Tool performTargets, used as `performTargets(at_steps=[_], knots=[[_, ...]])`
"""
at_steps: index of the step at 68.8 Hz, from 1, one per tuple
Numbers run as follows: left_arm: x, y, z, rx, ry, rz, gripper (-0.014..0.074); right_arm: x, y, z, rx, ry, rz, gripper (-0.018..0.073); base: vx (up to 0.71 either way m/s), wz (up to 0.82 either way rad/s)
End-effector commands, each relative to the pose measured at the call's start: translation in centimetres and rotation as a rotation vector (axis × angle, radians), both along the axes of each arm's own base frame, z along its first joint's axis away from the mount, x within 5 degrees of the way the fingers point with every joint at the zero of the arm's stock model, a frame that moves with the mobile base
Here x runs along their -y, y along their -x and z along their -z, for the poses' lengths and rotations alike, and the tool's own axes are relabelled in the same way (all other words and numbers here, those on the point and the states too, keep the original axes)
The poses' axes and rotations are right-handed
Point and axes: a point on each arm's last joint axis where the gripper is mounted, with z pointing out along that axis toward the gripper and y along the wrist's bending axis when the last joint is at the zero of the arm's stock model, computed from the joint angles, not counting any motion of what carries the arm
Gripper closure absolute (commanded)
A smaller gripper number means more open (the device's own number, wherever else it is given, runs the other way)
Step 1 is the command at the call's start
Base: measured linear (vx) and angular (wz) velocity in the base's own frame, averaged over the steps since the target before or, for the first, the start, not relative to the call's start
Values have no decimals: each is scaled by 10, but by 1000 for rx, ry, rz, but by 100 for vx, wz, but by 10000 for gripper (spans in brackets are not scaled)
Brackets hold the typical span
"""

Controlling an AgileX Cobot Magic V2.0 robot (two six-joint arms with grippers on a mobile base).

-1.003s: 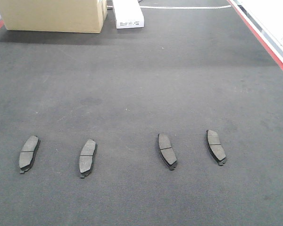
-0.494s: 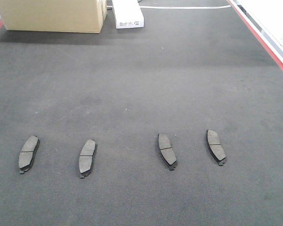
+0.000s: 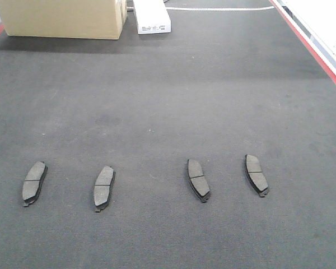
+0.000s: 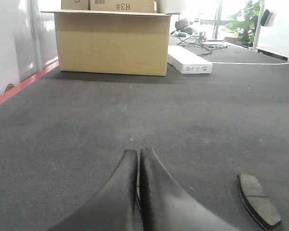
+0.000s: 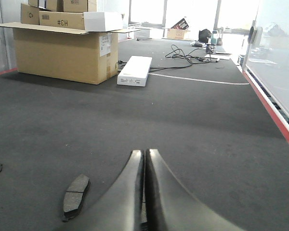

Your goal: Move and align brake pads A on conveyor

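Several dark-grey brake pads lie in a row across the near part of the charcoal conveyor (image 3: 168, 101): one at the far left (image 3: 34, 182), one left of centre (image 3: 104, 186), one right of centre (image 3: 198, 179), one at the right (image 3: 256, 174). All point roughly away from me, the left pair leaning right, the right pair leaning left. Neither gripper shows in the front view. My left gripper (image 4: 138, 152) is shut, well above the belt, with a pad (image 4: 258, 199) to its right. My right gripper (image 5: 145, 152) is shut too, a pad (image 5: 76, 196) lying to its left.
A large cardboard box (image 3: 61, 17) and a flat white box (image 3: 152, 17) stand at the belt's far end. The red frame (image 3: 313, 50) runs along the right edge. Cables (image 5: 192, 53) trail beyond the white box. Smaller cartons (image 5: 67, 18) sit on the cardboard box.
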Motion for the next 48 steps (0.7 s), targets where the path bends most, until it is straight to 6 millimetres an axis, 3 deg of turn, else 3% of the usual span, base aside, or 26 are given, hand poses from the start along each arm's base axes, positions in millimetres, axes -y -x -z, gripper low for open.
performTargets(at_steps=[1, 39, 48], knots=[[0, 0, 0, 71, 6, -1, 603, 1, 2, -14, 89, -16, 4, 569, 0, 0], [0, 0, 0, 71, 6, -1, 603, 3, 4, -14, 114, 36, 57, 569, 0, 0], [0, 0, 0, 71, 6, -1, 603, 3, -7, 4, 100, 39, 141, 569, 0, 0]])
